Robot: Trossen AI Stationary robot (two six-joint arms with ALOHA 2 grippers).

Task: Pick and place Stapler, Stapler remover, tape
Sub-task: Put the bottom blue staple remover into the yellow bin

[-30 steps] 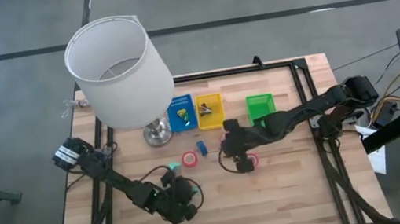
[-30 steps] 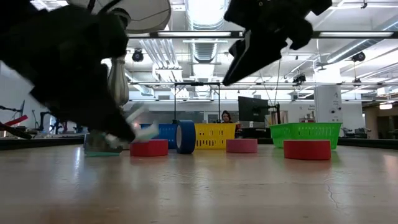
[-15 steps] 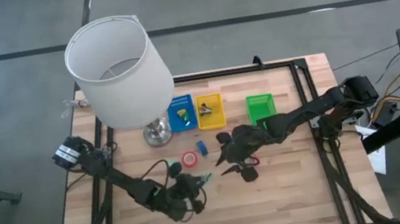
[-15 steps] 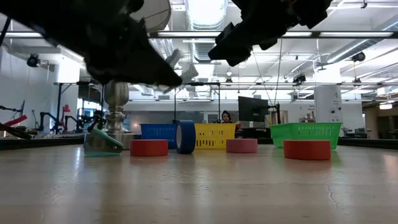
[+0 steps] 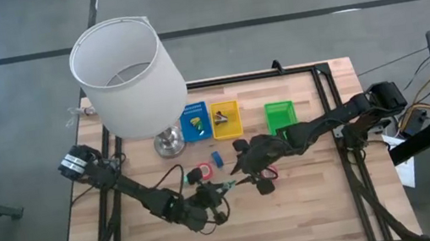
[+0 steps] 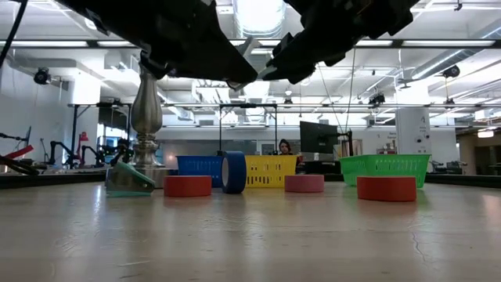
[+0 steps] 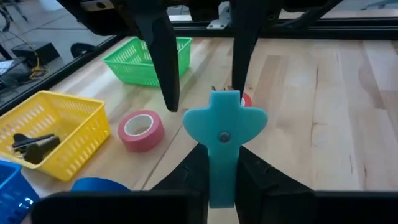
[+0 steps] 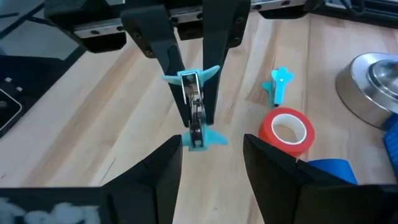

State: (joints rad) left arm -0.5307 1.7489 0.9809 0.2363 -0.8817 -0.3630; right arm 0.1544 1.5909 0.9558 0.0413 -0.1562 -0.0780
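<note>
Bright, even light falls from overhead, so my wooden slatted table [image 5: 312,200] shows only soft, short shadows under my arms. In the low view, the long white ceiling lamps [image 6: 254,14] blaze to pure white, and my arms hang before them as black silhouettes without detail. The near tabletop there is blurred, with a pale sheen. From my left wrist, the teal plastic winged piece [image 7: 224,134] is sharp while my own dark fingers [image 7: 186,177] smear softly. My right wrist's lower edge is likewise out of focus.

No legible text, label, brand or number — on any surface, except a "4" on the white column in the background.
</note>
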